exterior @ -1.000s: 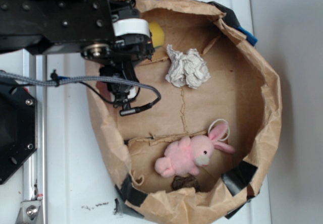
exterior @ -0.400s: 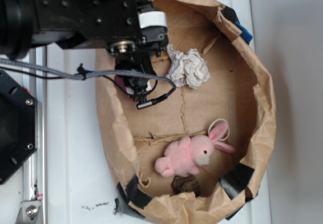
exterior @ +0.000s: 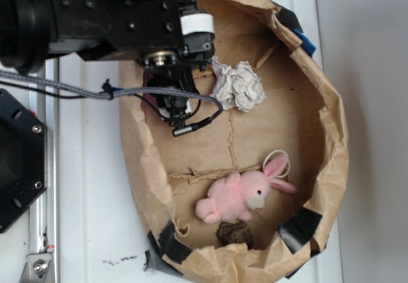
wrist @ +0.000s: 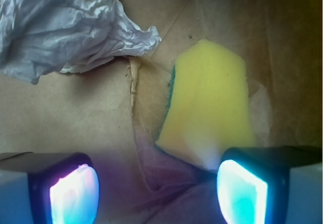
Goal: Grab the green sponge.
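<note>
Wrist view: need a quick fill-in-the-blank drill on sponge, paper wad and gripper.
1. The sponge has a yellow top and a thin ___ edge.
2. The gripper jaws stand ___, nothing between them.
3. The crumpled paper wad is ___ in colour.
4. Everything lies on brown ___.

Missing words: green; open; white; paper
</note>
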Available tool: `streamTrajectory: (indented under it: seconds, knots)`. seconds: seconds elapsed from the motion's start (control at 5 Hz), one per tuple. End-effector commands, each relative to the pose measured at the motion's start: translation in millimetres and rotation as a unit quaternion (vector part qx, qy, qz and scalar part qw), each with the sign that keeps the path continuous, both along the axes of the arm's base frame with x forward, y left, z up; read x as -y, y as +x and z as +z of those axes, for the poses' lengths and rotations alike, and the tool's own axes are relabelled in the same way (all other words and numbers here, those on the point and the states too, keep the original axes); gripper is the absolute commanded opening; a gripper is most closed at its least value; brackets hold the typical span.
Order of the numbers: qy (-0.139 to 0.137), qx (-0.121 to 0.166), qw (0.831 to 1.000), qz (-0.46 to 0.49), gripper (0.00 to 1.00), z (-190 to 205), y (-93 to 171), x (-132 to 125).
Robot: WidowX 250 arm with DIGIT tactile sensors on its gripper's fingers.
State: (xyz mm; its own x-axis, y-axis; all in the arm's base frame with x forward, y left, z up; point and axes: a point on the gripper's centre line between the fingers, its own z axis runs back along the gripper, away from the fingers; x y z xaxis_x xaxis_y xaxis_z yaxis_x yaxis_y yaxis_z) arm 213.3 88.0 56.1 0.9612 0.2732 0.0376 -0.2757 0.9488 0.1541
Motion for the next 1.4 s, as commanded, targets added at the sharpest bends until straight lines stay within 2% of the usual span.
streamTrajectory:
  seconds: [0.0,0.2,0.4,1.0,1.2]
  knots:
    - [0.016,0.017,0.999,0.037,1.00,12,5,-19]
    - [0.041,0.022,0.997,0.064,1.00,17,4,-19]
    - [0.031,0.025,0.997,0.064,1.00,18,6,-25]
    - [0.043,0.006,0.996,0.076,1.00,5,14,-37]
    - [0.029,0.004,0.998,0.055,1.00,-3,17,-35]
